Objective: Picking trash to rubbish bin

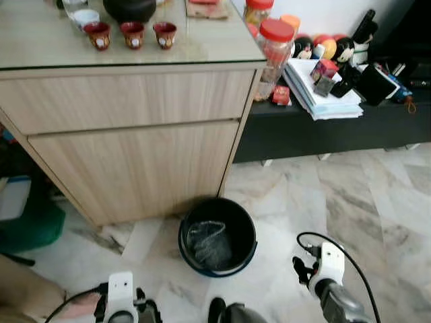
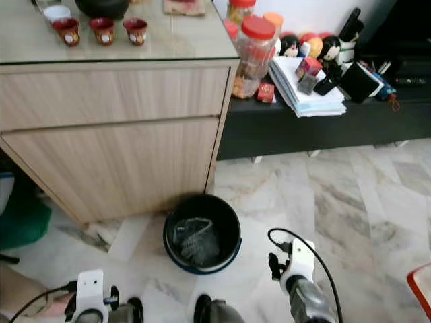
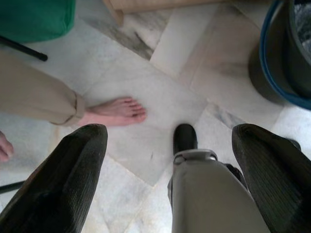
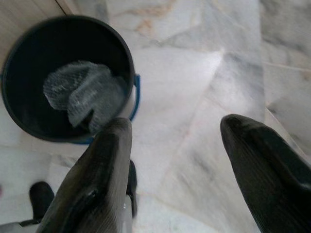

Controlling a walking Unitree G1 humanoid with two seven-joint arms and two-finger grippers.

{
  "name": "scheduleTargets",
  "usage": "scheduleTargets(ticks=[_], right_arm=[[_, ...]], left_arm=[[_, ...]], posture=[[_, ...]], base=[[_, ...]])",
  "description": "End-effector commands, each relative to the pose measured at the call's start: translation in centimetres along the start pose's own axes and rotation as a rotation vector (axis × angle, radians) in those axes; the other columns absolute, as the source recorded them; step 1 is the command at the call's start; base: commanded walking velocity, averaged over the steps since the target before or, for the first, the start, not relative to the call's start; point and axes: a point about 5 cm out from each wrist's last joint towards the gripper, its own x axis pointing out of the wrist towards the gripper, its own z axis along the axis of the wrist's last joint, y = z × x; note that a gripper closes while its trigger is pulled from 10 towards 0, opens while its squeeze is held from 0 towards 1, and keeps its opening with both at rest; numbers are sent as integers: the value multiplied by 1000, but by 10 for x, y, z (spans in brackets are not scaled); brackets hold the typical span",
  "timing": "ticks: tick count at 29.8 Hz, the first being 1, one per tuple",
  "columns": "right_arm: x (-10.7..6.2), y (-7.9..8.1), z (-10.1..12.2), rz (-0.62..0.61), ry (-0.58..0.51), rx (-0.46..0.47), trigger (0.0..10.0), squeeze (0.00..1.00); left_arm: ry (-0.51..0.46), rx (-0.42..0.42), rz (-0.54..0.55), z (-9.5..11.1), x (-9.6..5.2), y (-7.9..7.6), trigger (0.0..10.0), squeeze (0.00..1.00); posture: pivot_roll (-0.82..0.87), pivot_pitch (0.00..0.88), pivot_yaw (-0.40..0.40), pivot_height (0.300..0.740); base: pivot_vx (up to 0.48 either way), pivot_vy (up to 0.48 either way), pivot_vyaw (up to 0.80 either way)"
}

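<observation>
Both grippers hang low near the floor with nothing in them: the left gripper (image 3: 170, 179) and right gripper (image 4: 177, 160) have fingers spread wide. Crumpled trash (image 1: 209, 243) already lies inside the black bin (image 1: 250, 229), so it looks dropped.

Wooden cabinet (image 1: 135, 134) on marble floor (image 1: 350, 195)

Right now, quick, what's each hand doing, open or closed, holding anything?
Left hand: open, holding nothing, low over the marble floor.
Right hand: open, holding nothing, beside the black rubbish bin.
</observation>
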Motion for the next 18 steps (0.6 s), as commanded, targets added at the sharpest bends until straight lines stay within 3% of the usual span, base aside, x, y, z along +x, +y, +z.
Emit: scheduleTargets(ticks=[1, 14, 18], right_arm=[[-4, -9, -11, -32, 41, 12, 10000, 0], [-1, -6, -1, -19, 12, -6, 10000, 0], [0, -3, 5, -1, -10, -25, 10000, 0]], left_arm=[[45, 14, -10, -14, -6, -1, 10000, 0], [43, 8, -17, -13, -6, -4, 10000, 0], [25, 14, -20, -10, -5, -5, 10000, 0]], posture=[[47, 198, -159, 740], [40, 194, -166, 740], [38, 195, -168, 740]], base=[[-360, 0, 0], [-335, 0, 0], [0, 0, 0]])
